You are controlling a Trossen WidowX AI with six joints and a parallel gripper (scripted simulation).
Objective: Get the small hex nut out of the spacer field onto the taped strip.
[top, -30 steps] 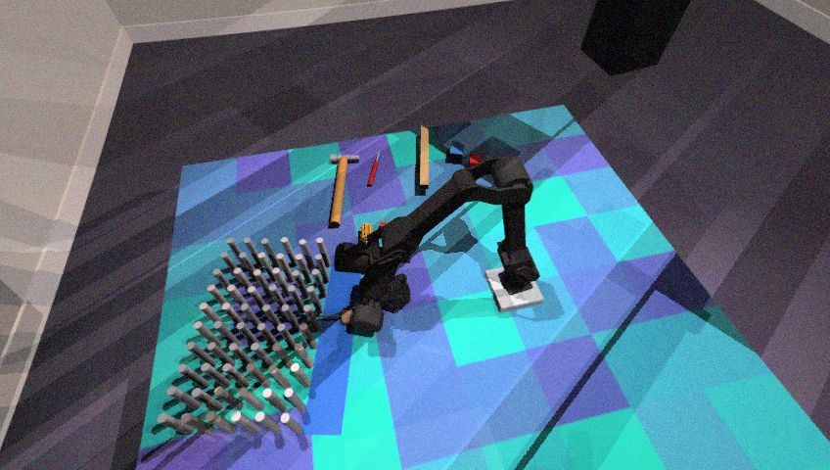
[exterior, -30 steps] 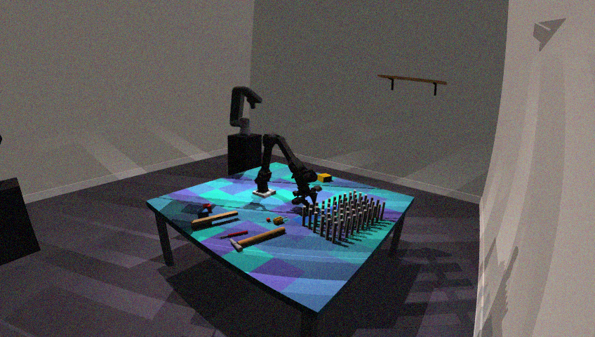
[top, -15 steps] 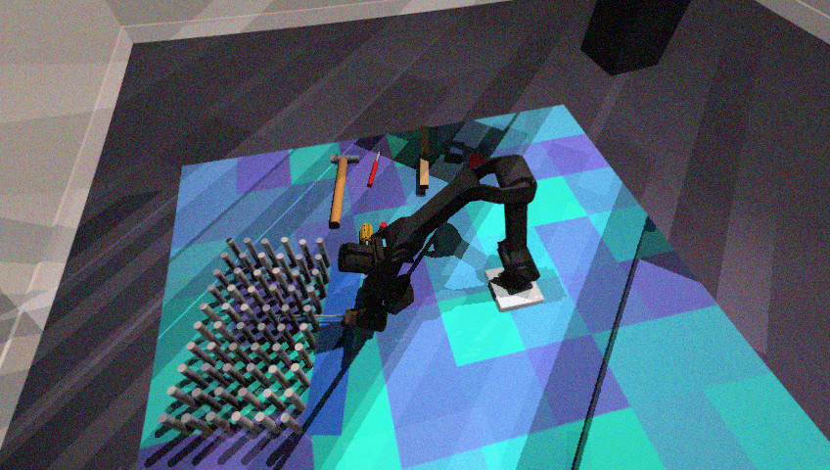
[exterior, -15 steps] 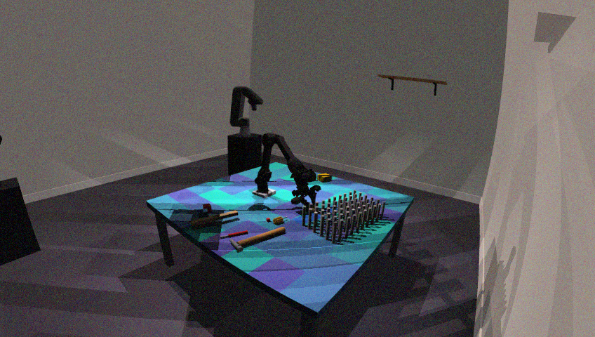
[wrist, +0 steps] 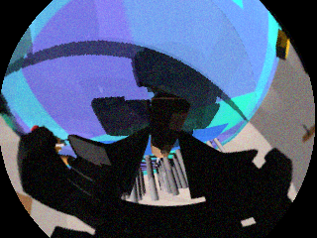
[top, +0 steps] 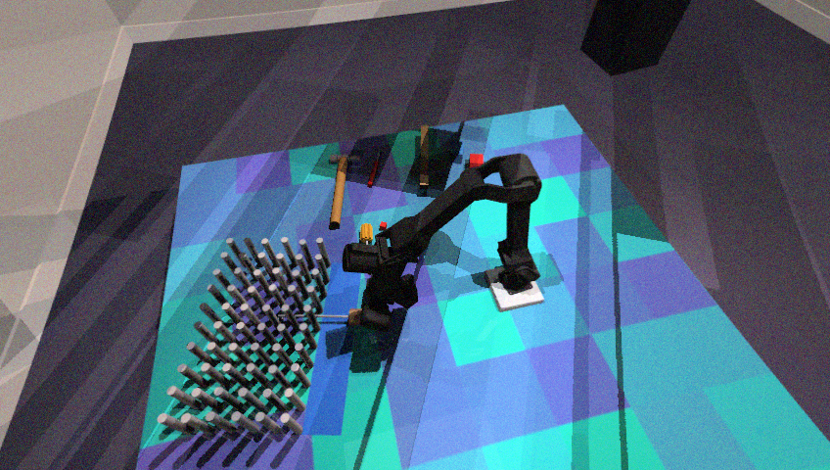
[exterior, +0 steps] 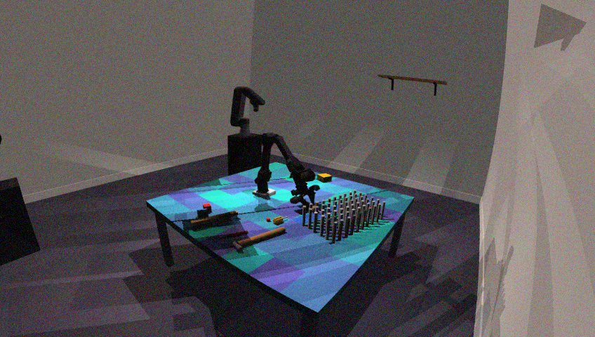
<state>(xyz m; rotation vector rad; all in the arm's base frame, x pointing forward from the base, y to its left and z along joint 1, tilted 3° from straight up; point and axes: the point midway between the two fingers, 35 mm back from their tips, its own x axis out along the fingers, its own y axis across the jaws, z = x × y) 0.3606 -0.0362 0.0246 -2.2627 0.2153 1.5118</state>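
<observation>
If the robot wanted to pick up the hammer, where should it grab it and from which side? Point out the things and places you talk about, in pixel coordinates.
I'd grip the wooden handle of the hammer [top: 338, 193] [exterior: 262, 236] around its middle, coming down from above with one finger on each long side. The handle is long, straight and narrow and lies flat, while the head sticks out sideways. The gripper [top: 356, 317] would need to let go of its tool first.

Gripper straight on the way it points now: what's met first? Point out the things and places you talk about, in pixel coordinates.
Likely the near row of metal spacers [top: 294, 372] [exterior: 316, 222], across the blue strip [top: 329, 401]; the held tool's shaft [top: 332, 316] already reaches among them. Height is unclear.
</observation>
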